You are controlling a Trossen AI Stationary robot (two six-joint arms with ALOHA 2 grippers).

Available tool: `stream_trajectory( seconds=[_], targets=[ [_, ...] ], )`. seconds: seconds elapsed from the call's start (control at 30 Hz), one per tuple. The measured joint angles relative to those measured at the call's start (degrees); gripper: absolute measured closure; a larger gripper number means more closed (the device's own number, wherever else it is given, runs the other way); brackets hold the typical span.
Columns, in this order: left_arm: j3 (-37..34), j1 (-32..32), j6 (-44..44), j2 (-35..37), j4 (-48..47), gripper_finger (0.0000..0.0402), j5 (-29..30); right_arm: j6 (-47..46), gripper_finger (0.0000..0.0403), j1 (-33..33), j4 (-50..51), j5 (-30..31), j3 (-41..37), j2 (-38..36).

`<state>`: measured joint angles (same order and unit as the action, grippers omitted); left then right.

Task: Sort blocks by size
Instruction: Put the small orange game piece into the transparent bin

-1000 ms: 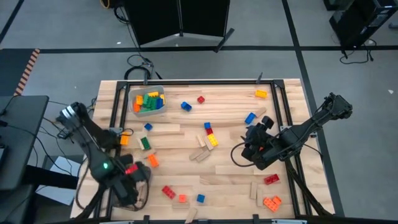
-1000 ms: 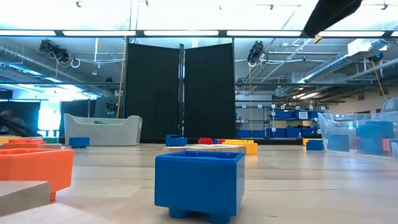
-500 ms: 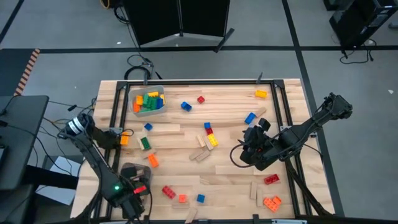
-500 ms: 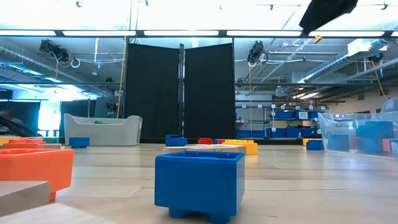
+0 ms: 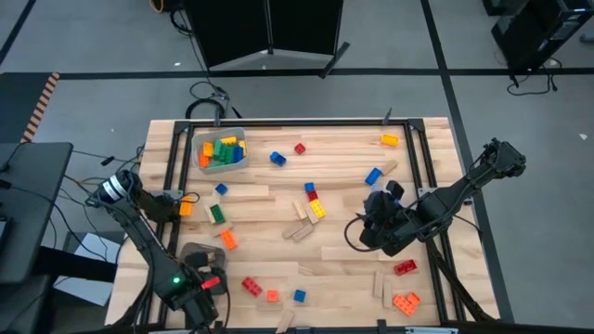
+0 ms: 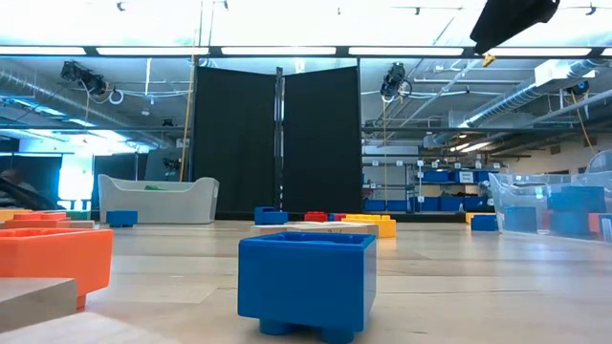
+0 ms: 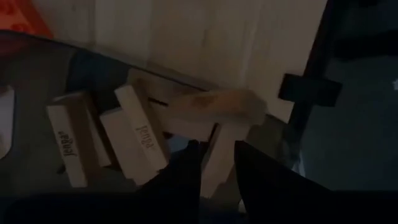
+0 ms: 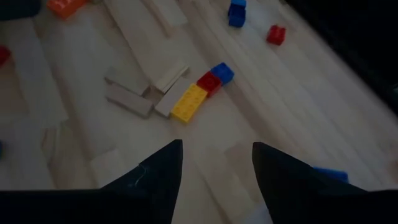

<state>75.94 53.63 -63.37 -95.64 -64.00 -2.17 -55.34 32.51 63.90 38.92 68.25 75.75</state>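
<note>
Over the table [image 5: 353,269], the left tool [image 7: 217,180] stands slightly parted above wooden pieces [image 7: 134,134].

Left arm [image 5: 139,232]: thin and black, with a shiny silver ring at its top joint and a small green light low down.
Left arm's end: a chunky black block with a little red spot.
Right arm [image 5: 455,193]: thin and black, with a black cable looping beside it.
Right gripper [image 8: 214,171]: two dark, flat, pointed fingers.
</note>
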Motion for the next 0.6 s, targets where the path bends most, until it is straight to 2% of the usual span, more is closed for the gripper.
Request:
stream_trajectory(
  seconds=[0.1, 0.27, 0.5, 0.6],
  targets=[
    [0.0, 0.03, -0.04, 0.01, -1.64, 0.0296, 0.02, -0.59, 0.0194, 0.0, 0.0, -2.9, 0.0, 0.0],
    [0.0, 0.86, 0.08, 0.02, -6.95, 0.0296, 0.0, -6.85, 0.0196, 0.0, -0.01, -6.65, 0.0, 0.0],
    [0.0, 1.23, 0.11, 0.03, -15.17, 0.0296, 0.1, -17.41, 0.0197, 0.06, 0.02, -18.43, 0.0, 0.0],
    [0.0, 1.25, 0.14, 0.04, -15.05, 0.0296, 3.05, -20.69, 0.0198, 0.48, 0.02, -21.72, 0.0, 0.0]
  ],
)
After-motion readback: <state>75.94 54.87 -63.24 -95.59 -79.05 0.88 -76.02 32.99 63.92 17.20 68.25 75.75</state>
